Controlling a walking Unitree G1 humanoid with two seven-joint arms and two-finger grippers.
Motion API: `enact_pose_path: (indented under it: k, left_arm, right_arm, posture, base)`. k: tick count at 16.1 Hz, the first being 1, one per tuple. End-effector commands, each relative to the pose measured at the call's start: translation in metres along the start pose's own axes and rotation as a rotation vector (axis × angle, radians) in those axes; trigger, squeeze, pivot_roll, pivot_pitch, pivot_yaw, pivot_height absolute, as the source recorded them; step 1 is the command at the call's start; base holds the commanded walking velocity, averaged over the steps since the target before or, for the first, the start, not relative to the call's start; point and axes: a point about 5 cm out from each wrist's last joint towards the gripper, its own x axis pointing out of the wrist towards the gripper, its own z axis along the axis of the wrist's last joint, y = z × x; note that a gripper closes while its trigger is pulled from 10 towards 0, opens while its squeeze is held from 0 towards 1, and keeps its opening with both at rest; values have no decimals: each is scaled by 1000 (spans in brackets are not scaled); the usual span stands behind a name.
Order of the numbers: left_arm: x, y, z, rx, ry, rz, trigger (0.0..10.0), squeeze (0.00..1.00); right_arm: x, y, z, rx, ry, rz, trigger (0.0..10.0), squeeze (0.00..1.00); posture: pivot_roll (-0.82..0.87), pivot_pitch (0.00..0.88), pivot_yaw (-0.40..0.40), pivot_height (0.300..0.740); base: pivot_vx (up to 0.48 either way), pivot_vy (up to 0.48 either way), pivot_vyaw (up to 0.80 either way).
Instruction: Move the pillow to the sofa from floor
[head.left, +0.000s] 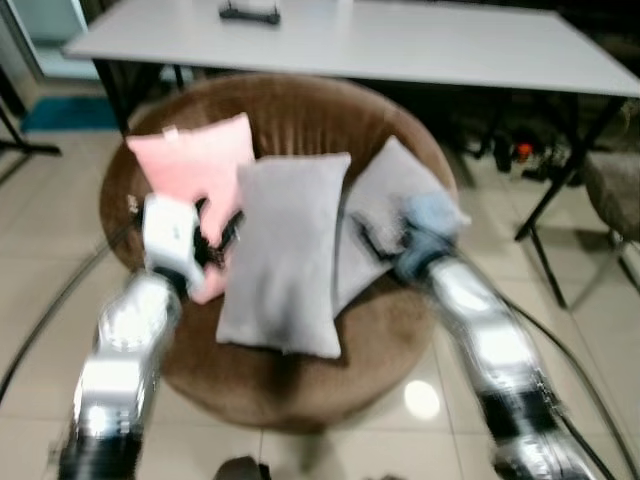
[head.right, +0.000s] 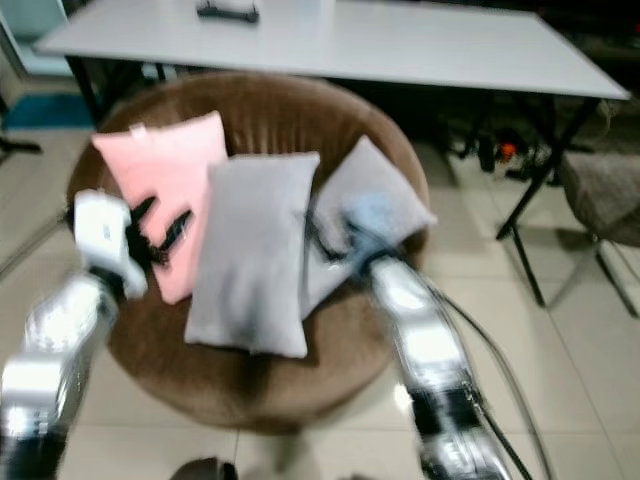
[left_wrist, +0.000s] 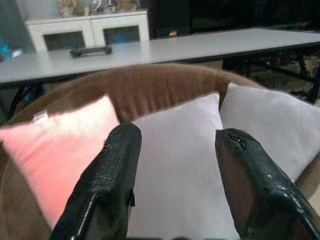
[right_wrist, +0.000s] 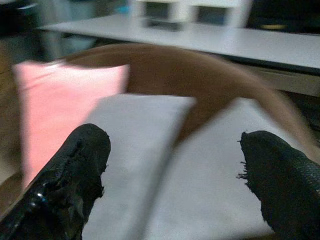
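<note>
Both end effectors, left and right, hang released beside the grey pillow, which leans on the round brown sofa. Soft and light, it probably suits pinching at both side edges.

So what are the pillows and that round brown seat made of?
The pink pillow and the two grey pillows look like soft, matte woven cloth over stuffing: they bulge and show no shine. The round brown seat seems covered in a velvety, ribbed fabric, judging by the faint vertical lines on its back. The blur leaves the exact cloth open.
</note>
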Motion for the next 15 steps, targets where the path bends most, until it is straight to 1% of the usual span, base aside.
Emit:
enact_pose_path:
  k: [1, 2, 3, 4, 7, 9, 10, 12, 15]
  left_arm:
    - [-7, -5, 0, -5, 19, 28, 10000, 251]
    - [-10, -7, -3, 4, 34, 30, 10000, 239]
    - [-13, -9, -6, -3, 60, 43, 10000, 192]
    - [-15, -11, -11, 6, 91, 66, 10000, 176]
    - [-15, -15, -18, 14, 132, 65, 10000, 114]
    - [-15, -18, -18, 27, 142, 44, 10000, 94]
    - [-14, -19, -18, 26, 138, 37, 10000, 63]
    - [-12, -18, -15, 10, 119, 60, 10000, 63]
    - [-13, -19, -18, 9, 130, 68, 10000, 63]
  right_arm:
    - [-18, -15, 2, 12, 8, -123, 10000, 0]
    - [-24, -18, -1, 8, 18, -159, 10000, 0]
    - [-30, -18, -4, 10, 35, -180, 10000, 0]
    - [-35, -16, -6, 19, 54, -195, 10000, 0]
    - [-40, -15, -12, -13, 77, -221, 10000, 0]
    - [-44, -16, -15, 9, 89, -247, 10000, 0]
    - [-47, -21, -16, 15, 100, -279, 10000, 0]
    - [-49, -27, -15, 4, 107, -307, 10000, 0]
    - [-47, -26, -16, -22, 120, -285, 10000, 0]
  posture:
    - [17, 0, 1, 740]
    - [21, 0, -5, 740]
    - [26, 0, -9, 740]
    - [25, 0, -10, 740]
    - [30, 0, -4, 740]
    - [24, 0, 12, 740]
    - [20, 0, 20, 740]
    - [17, 0, 23, 740]
    - [12, 0, 17, 740]
  base:
    - [0, 0, -800]
    - [0, 0, -800]
    - [0, 0, -800]
    - [0, 0, -800]
    - [0, 0, -800]
    - [0, 0, -800]
    - [0, 0, -800]
    - [0, 0, -800]
    - [0, 0, -800]
